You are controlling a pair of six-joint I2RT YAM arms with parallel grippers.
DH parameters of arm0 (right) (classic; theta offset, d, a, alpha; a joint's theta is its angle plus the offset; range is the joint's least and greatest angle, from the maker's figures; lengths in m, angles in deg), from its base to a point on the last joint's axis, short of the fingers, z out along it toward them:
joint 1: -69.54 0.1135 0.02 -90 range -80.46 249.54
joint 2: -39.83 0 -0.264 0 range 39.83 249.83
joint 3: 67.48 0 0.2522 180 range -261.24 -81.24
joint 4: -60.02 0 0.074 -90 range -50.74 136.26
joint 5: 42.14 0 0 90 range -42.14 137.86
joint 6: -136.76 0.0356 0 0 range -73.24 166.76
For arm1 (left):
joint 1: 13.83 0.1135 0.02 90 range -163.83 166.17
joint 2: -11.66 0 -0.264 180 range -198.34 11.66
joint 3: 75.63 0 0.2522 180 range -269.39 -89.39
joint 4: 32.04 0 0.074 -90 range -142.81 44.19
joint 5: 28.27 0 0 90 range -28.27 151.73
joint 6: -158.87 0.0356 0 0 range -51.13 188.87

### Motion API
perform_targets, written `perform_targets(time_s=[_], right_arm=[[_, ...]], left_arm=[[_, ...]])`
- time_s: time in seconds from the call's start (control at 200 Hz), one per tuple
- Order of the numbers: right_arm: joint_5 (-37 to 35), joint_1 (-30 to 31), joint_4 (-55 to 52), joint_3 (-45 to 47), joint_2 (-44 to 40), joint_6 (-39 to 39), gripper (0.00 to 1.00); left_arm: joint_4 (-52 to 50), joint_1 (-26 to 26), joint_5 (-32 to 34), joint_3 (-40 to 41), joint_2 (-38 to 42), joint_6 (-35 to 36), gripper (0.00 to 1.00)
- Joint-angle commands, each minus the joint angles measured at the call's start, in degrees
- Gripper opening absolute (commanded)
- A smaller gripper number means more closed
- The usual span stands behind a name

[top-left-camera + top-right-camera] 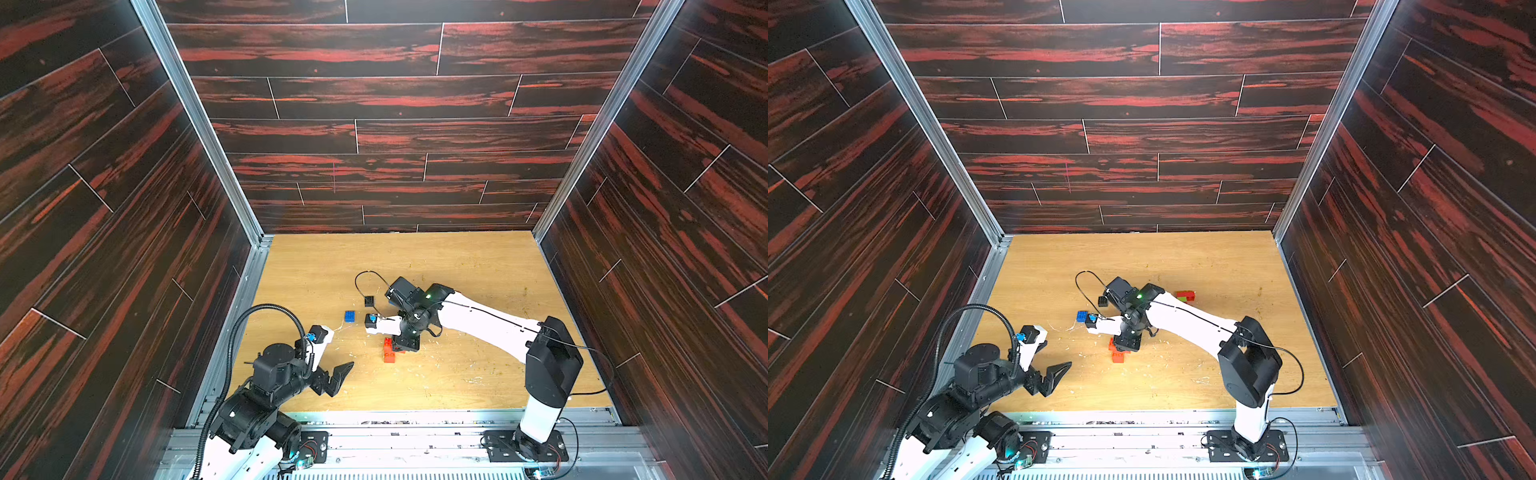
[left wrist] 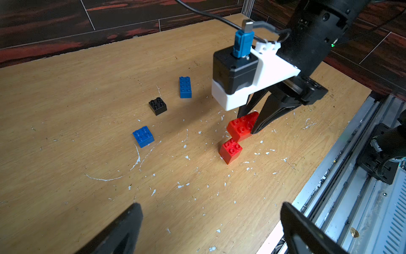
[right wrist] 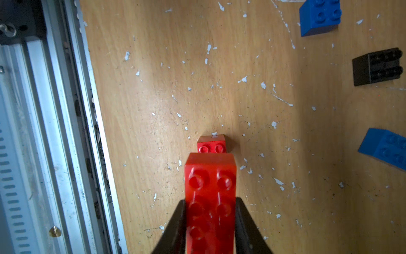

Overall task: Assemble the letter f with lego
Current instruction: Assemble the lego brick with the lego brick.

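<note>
A worn wooden table (image 1: 457,266), flecked with white chips, sits inside dark, red-streaked walls.

In both top views the right gripper (image 1: 404,348) reaches down near the table's middle over red lego; the left gripper (image 1: 338,376) hangs well apart from it, jaws spread wide and empty. In a top view a red-and-green pair (image 1: 1185,296) lies beyond the right arm.

From the left wrist, the right claw pinches a long red brick (image 2: 242,126) by its long sides, tilted, just beside a small red brick (image 2: 230,150). A blue oblong brick (image 2: 185,87), a black brick (image 2: 157,106) and a blue square brick (image 2: 143,136) lie loose, apart from the red ones.

From the right wrist, the jaws stand narrow against the long red brick's smooth flanks; its far end overlaps the small red brick, though whether they touch I cannot tell.

These bricks look light, rigid and slick-walled. Gripping across the narrow width near the middle should stop twisting; seating the studs likely needs firm, square pressure.
</note>
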Motion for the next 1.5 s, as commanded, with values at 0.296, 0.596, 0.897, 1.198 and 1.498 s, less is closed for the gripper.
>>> perform_targets(time_s=[0.296, 0.596, 0.897, 1.198, 1.498], right_arm=[[2.64, 0.34, 1.78, -0.02, 1.59, -4.55, 0.26], [2.72, 0.4, 0.82, -1.57, 3.64, -4.86, 0.26], [2.32, 0.67, 0.68, -2.67, 5.76, -5.21, 0.26], [1.67, 1.04, 0.09, -3.6, 7.86, -5.13, 0.26], [1.67, 1.11, -0.47, -4.21, 8.86, -5.25, 0.26]], left_arm=[[0.39, -0.5, -0.69, 0.42, 0.03, -0.18, 1.0], [0.35, -0.59, -0.52, 0.41, 0.01, -0.22, 1.0], [0.43, -0.57, -0.62, 0.42, -0.09, -0.18, 1.0], [0.46, -0.71, -0.5, 0.42, -0.23, -0.29, 1.0], [0.47, -0.68, -0.52, 0.5, -0.49, -0.31, 1.0]])
